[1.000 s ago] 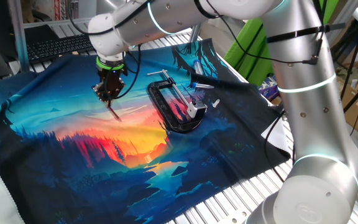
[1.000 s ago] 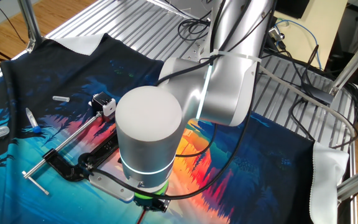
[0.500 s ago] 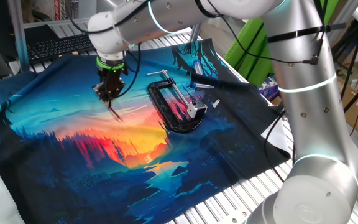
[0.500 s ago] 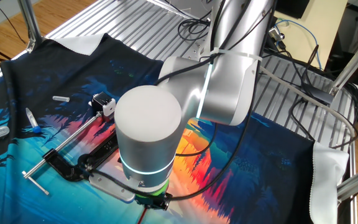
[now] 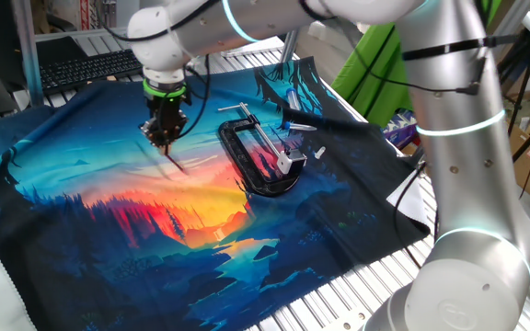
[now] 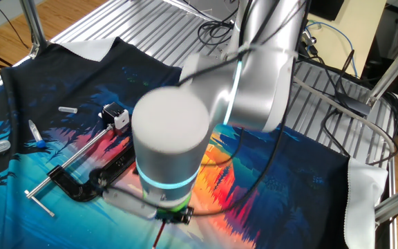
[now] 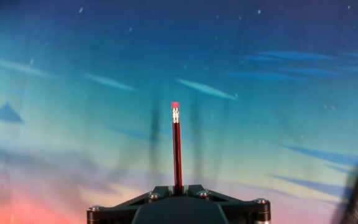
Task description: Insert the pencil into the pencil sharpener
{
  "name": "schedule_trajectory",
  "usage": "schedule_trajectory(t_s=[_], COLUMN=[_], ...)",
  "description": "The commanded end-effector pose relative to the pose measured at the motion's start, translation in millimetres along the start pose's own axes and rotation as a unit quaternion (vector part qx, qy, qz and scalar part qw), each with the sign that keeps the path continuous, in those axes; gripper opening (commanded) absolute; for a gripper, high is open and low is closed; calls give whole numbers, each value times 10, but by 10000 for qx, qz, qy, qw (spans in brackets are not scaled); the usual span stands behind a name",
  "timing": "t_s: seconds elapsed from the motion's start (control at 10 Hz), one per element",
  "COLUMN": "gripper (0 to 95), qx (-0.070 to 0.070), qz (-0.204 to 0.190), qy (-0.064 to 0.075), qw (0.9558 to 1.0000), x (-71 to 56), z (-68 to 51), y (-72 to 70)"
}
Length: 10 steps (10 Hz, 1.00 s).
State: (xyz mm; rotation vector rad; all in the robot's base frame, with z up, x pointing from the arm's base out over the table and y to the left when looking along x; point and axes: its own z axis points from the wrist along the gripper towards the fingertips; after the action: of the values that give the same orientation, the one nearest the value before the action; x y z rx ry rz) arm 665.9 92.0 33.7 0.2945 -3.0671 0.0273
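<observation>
My gripper (image 5: 167,134) hangs over the left part of the printed cloth, shut on the pencil (image 5: 177,158), which slants down from the jaws to just above the cloth. In the hand view the dark red pencil (image 7: 176,149) sticks straight out from the shut gripper (image 7: 178,188), pink eraser end farthest away. The pencil sharpener (image 5: 285,164), a small silvery-white block, sits at the end of the black clamp's rod, well to the right of the gripper. From the other side the pencil sharpener (image 6: 115,115) shows clearly, while the arm hides most of the gripper (image 6: 172,216).
A big black C-shaped clamp (image 5: 251,158) with a silver threaded rod lies on the cloth (image 5: 109,230). A clear plastic tube, a blue pen (image 6: 37,135) and a small white cylinder (image 6: 68,109) lie beyond it. Metal slats border the cloth.
The gripper with the pencil has shifted slightly, and the wrist is blurred with motion. The clamp and sharpener have not moved.
</observation>
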Motion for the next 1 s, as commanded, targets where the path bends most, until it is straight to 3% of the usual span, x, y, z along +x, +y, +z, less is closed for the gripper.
schedule_trajectory(t_s=[0.1,0.4,1.0], gripper=[0,0,0], qx=[35,135,145], qz=[-15,-216,-240], qy=[18,45,59], qw=[10000,9997,9996], x=[47,181,424], z=[-52,-147,-237], y=[-14,-49,-107])
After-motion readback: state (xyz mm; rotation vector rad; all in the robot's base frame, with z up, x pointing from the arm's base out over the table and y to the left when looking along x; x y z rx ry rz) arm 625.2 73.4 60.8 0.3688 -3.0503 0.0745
